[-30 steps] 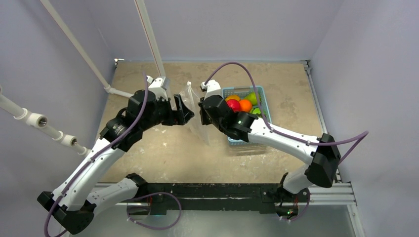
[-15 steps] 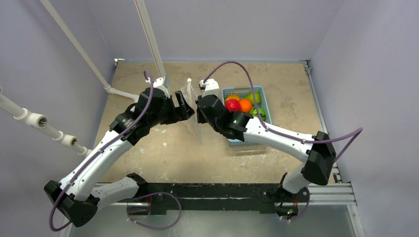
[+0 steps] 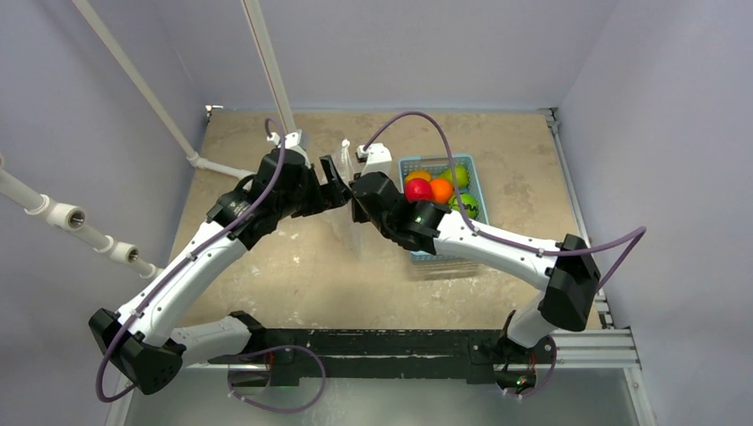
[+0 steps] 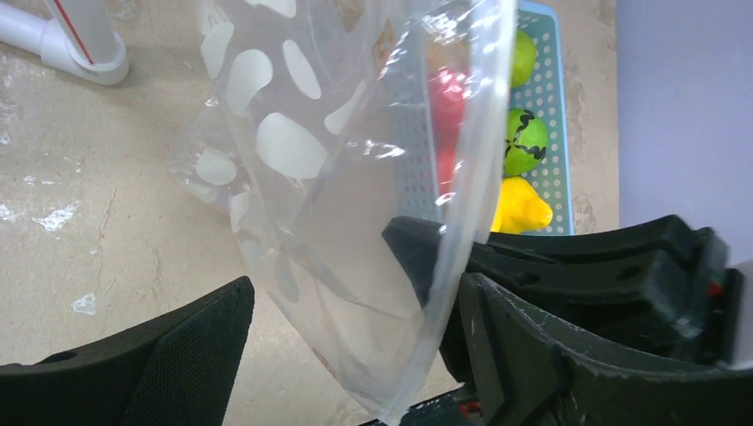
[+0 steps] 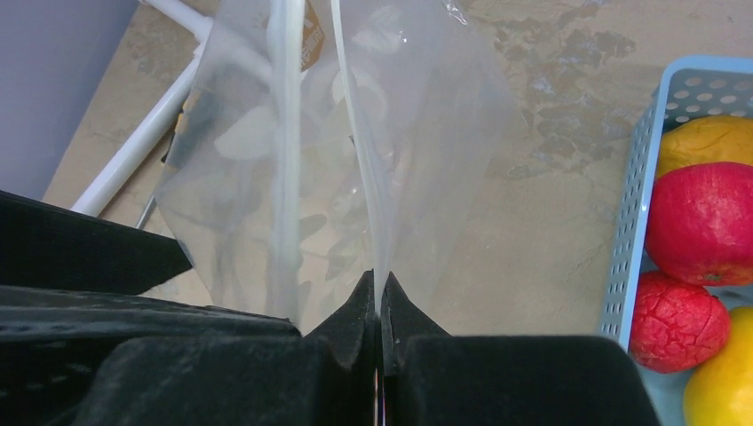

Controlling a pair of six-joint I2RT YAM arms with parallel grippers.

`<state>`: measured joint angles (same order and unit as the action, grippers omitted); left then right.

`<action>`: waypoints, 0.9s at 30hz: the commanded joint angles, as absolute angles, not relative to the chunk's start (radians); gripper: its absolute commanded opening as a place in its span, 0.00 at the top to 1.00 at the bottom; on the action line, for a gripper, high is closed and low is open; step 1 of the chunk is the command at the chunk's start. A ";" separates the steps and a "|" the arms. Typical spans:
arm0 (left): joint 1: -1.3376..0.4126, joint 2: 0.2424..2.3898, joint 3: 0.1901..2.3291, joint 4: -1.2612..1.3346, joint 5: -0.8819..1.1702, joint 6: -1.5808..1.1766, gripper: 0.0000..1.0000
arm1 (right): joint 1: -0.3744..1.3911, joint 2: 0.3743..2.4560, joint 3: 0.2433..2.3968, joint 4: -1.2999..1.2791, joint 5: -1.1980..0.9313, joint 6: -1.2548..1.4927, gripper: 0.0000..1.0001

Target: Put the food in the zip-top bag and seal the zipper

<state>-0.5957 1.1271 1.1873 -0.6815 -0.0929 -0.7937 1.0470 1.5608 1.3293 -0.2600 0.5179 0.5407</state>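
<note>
**Bag hangs between the two grippers**

The right gripper is clamped on the mouth edge of the zip-top bag. The left gripper stands with jaws apart around the hanging bag. The food lies in the blue basket, just right of the bag.

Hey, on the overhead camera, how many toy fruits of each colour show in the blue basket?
Red fruit: 1
Orange fruits: 2
Green fruits: 2
Total: 5 showing. The right arm covers the near end of the basket, so more may be hidden.
</note>
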 commanded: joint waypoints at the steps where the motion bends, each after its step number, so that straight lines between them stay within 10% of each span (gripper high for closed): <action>1: -0.590 1.123 1.263 -0.695 -0.124 -0.798 0.15 | 1.051 1.579 1.368 -0.227 0.560 0.568 1.00; 14: -0.591 1.143 1.260 -0.710 -0.105 -0.797 0.15 | 1.052 1.580 1.368 -0.230 0.564 0.581 1.00; 27: -0.593 1.177 1.217 -0.690 -0.071 -0.786 0.38 | 1.054 1.576 1.359 -0.240 0.575 0.588 1.00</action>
<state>-0.5957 1.1809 1.2190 -0.7120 -0.0776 -0.7933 1.0473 1.5970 1.3293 -0.2596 0.5343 0.5690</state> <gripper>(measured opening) 0.643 0.004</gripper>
